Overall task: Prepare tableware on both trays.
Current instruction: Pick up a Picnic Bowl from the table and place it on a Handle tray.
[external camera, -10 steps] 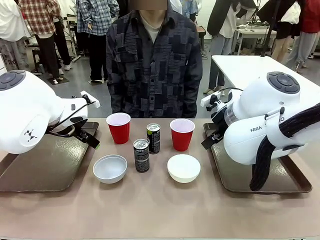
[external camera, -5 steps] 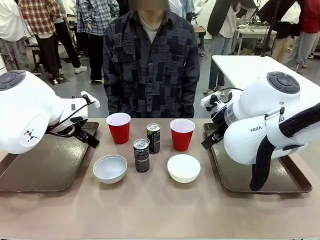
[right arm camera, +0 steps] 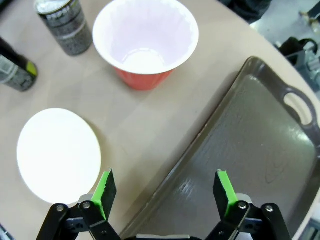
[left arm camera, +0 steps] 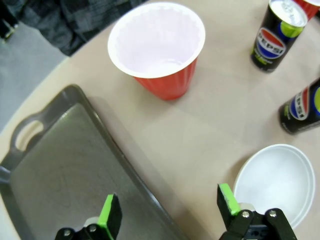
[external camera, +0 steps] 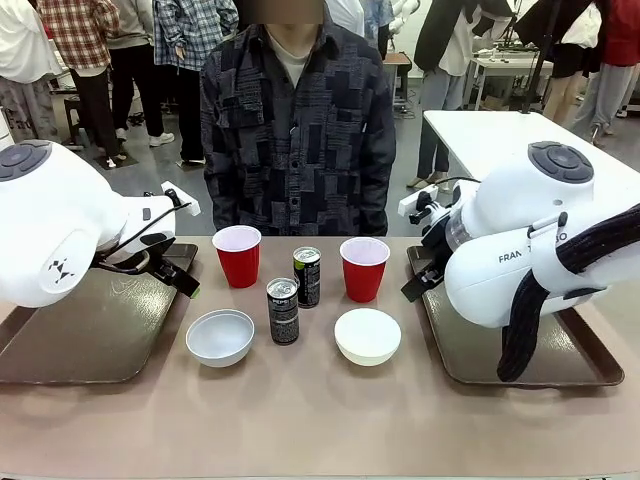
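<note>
Mid-table (external camera: 300, 420), two cups (external camera: 237, 255) (external camera: 364, 268), two bowls (external camera: 220, 337) (external camera: 367, 335), two cans (external camera: 283, 312) (external camera: 307, 277)

The right arm (external camera: 520, 250) hides much of the right tray (external camera: 465, 355); the frame edge crops the left tray

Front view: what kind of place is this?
Probably a robotics lab or demo hall: a robot's left arm and right arm flank a table, a person stands opposite, and more people stand by another table behind.

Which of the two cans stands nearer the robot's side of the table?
The front can, beside the left bowl. The back can stands farther off, between the left cup and the right cup.
</note>
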Tool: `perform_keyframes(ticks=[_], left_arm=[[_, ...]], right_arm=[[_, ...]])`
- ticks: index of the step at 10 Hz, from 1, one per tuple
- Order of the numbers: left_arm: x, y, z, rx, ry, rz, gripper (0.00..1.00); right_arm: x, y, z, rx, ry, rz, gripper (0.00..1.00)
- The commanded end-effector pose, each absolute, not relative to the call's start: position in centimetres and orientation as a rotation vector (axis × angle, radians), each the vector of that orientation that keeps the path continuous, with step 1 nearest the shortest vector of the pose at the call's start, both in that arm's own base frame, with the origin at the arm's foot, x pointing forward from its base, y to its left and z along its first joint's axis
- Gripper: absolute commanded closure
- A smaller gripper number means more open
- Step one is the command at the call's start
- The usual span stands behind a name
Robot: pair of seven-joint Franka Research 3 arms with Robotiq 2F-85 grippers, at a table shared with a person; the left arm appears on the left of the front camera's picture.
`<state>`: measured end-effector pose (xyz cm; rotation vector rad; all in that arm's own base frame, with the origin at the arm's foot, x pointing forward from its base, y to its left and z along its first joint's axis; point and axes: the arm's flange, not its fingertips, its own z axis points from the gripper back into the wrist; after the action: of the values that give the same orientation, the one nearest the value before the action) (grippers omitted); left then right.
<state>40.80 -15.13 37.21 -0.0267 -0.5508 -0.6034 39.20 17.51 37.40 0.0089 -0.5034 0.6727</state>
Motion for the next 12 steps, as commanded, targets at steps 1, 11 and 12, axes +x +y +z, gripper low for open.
perform_keyframes(ticks=[1, 11, 12], left_arm=[[36.0, -12.4, 39.6, -0.077, -0.487, -0.577, 0.00], [32.1, -12.0, 47.3, -0.262, -0.237, -0.556, 0.00], [31.1, -11.6, 47.9, -0.246, -0.214, -0.549, 0.00]], right_arm=[[35.9, 19.9, 40.1, -0.020, -0.418, 0.596, 0.00], [24.7, 20.9, 49.2, 0.107, -0.243, 0.508, 0.00], [27.9, 17.4, 46.7, 0.306, -0.187, 0.408, 0.00]])
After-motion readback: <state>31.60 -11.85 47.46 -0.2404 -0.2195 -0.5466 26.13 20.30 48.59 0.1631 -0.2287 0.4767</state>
